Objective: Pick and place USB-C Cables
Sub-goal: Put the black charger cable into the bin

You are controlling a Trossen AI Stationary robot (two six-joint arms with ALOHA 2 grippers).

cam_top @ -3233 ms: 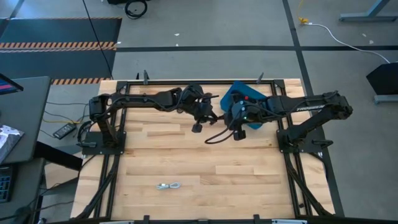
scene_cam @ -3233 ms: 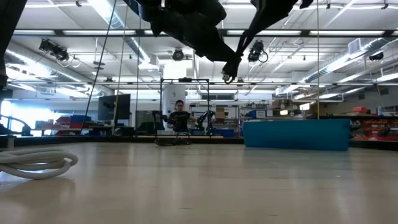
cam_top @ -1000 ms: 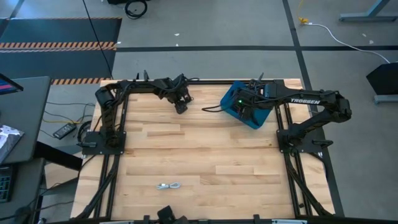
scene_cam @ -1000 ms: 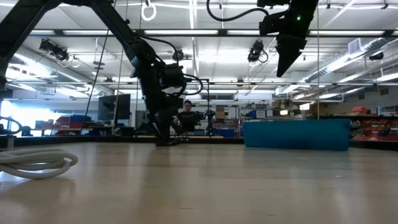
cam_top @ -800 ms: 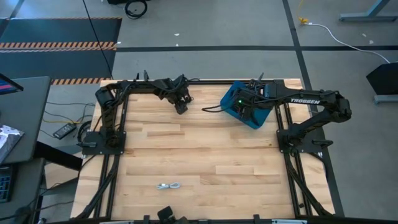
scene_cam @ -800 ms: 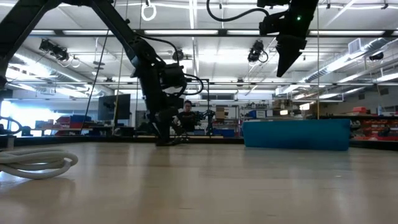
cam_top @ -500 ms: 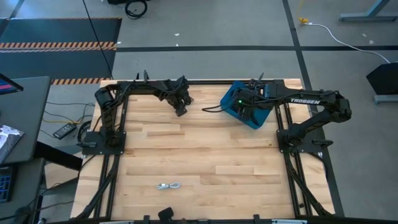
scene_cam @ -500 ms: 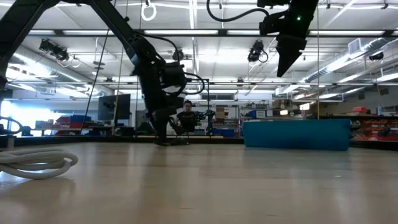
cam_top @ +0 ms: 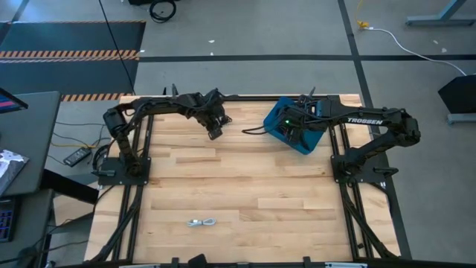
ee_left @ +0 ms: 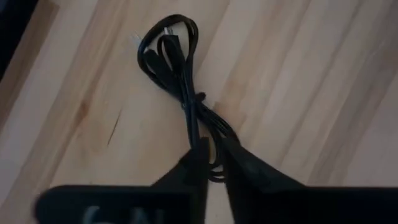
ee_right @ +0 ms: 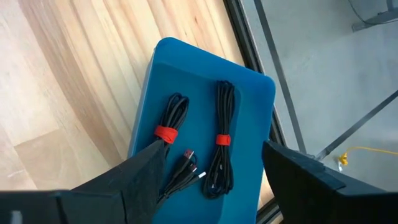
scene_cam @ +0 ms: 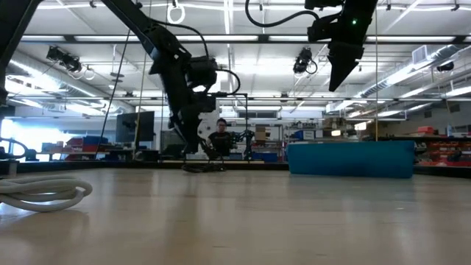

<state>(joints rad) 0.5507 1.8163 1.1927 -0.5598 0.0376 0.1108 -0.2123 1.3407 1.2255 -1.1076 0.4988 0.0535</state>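
Wood table: left gripper hovers over black coiled cable; right gripper spread apart over blue bin, white cable near front.

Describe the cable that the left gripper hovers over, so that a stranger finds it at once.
Start at the wooden table, at its far edge left of the blue bin. There the left gripper hovers over a black cable, a plain coil. It alone lies outside the bin, apart from the white one near the front edge.

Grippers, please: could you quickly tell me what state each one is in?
Left gripper: nearly shut, empty, above a black cable.
Right gripper: open, empty, above the blue bin.
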